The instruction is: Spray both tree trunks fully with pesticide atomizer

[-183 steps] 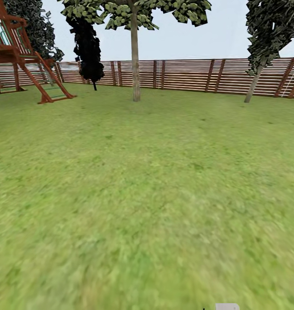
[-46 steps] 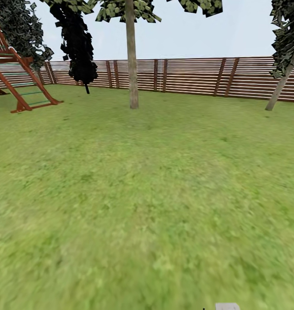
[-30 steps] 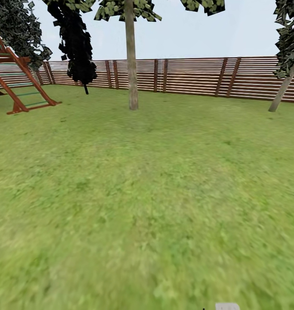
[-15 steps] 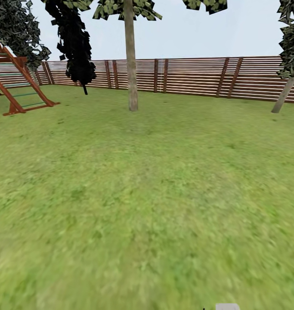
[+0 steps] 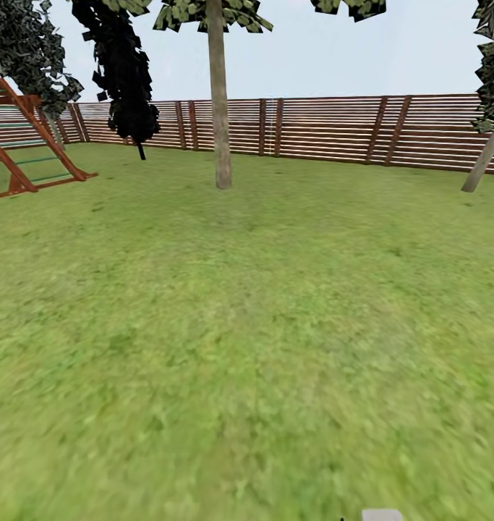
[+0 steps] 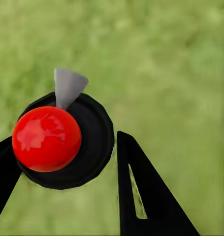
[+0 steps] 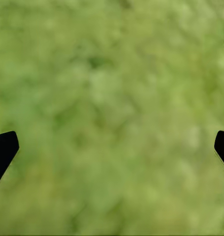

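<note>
Red and glossy, a round knob (image 6: pixel 47 138) is sitting on the black circular body of the pesticide atomizer (image 6: pixel 92 142), with a pale grey wedge-shaped nozzle (image 6: pixel 67 86) sticking out past its rim. The left gripper (image 6: pixel 62 162) is clamping on the atomizer, one black finger (image 6: pixel 141 196) pressing against its side and the other finger (image 6: pixel 2 169) showing at the frame edge, partly hidden behind the body. Beneath it the grass is blurring into soft green, so nothing finer can be made out, and most of the atomizer below its top is hidden from this angle.

The right gripper (image 7: pixel 112 147) is hanging wide apart and empty over the same blurred lawn, only its two dark fingertips (image 7: pixel 3 150) poking into the picture.

From the head view, the lawn (image 5: pixel 261 325) is stretching out in mottled green. One tree trunk (image 5: pixel 220 108), a straight pale column with mottled bark, is standing ahead, its canopy cut off at the top. A second leaning trunk (image 5: pixel 484 161) is showing at the right edge, mostly cropped. A dark bushy tree (image 5: pixel 125 72) is standing beside a reddish wooden play frame (image 5: pixel 30 145), itself cut off at the left. A slatted brown fence (image 5: pixel 333 130) is ringing the back.
</note>
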Controlling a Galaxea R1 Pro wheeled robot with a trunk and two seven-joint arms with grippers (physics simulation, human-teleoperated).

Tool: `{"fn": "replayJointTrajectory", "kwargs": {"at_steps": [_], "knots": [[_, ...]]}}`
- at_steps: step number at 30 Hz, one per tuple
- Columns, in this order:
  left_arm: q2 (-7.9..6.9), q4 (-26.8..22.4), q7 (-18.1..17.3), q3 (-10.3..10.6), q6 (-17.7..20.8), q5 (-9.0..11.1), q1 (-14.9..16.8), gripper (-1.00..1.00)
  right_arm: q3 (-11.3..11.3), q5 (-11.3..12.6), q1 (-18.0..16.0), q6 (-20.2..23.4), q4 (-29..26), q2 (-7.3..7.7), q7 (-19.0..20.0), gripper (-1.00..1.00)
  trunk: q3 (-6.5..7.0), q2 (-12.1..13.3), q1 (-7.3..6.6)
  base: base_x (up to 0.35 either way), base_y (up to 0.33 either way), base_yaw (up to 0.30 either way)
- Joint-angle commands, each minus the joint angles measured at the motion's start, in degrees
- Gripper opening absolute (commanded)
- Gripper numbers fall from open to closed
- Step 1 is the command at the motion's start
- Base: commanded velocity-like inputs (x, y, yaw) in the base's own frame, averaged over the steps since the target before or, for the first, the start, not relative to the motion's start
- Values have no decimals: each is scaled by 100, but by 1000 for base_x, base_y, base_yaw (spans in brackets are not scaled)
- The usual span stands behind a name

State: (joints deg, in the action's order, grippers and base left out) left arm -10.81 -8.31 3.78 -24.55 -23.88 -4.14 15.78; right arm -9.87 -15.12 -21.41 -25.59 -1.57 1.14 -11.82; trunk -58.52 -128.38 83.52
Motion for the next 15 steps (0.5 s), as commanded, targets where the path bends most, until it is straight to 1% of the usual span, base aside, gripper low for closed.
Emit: {"fn": "replayJointTrajectory", "kwargs": {"at_steps": [1,15], "knots": [[0,8,35,-6,-20,-44,4,-100,-41,-61,-4,-16,7,0,-23,100,-5,-2,3,338,0,0],[0,14,33,-6,-16,-43,4,-100,-41,-61,-4,-16,7,0,-24,100,-5,-2,3,338,0,0]]}}
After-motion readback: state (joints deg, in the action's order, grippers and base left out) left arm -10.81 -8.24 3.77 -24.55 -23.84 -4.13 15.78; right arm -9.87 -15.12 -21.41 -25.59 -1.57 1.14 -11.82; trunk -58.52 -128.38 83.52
